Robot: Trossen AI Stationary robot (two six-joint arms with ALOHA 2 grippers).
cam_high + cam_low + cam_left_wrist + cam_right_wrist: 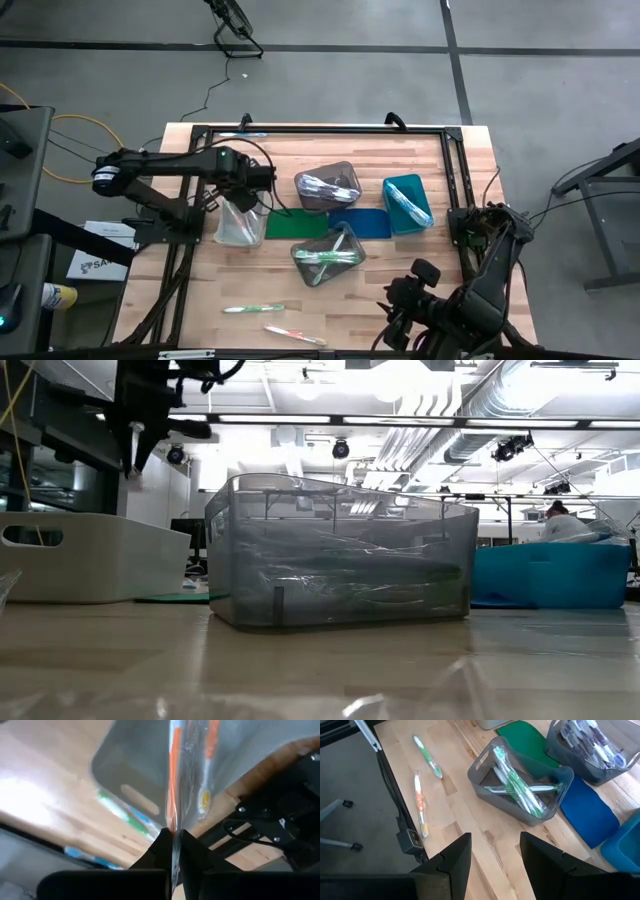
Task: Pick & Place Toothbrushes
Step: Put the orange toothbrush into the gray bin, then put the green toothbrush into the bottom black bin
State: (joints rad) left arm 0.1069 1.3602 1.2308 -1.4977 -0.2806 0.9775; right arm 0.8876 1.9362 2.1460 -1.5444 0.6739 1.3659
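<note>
Looking down, a wooden table [300, 300] carries a black frame and four plastic bins. Two dark arms reach in, one from the left and one from the near right corner. At the table's middle sit a green mat [296, 225] and a blue mat [362, 222], side by side. A grey bin [328, 186] just beyond them holds several toothbrushes, and a second grey bin [520, 782] on the near side holds green-accented toothbrushes [517, 785] lying crossed. A teal bin [407, 203] at the right holds more. A clear bin [238, 222] stands at the left, beside the green mat.

Above that clear bin hangs the left gripper [173, 840], its fingers pinched together on a wrapped orange toothbrush [173, 780] that dangles over the bin. The right gripper [495, 852] hovers over the near right of the table, fingers partly open and empty. Two loose toothbrushes lie on the near edge: a green one [253, 308] and an orange one [295, 334].
</note>
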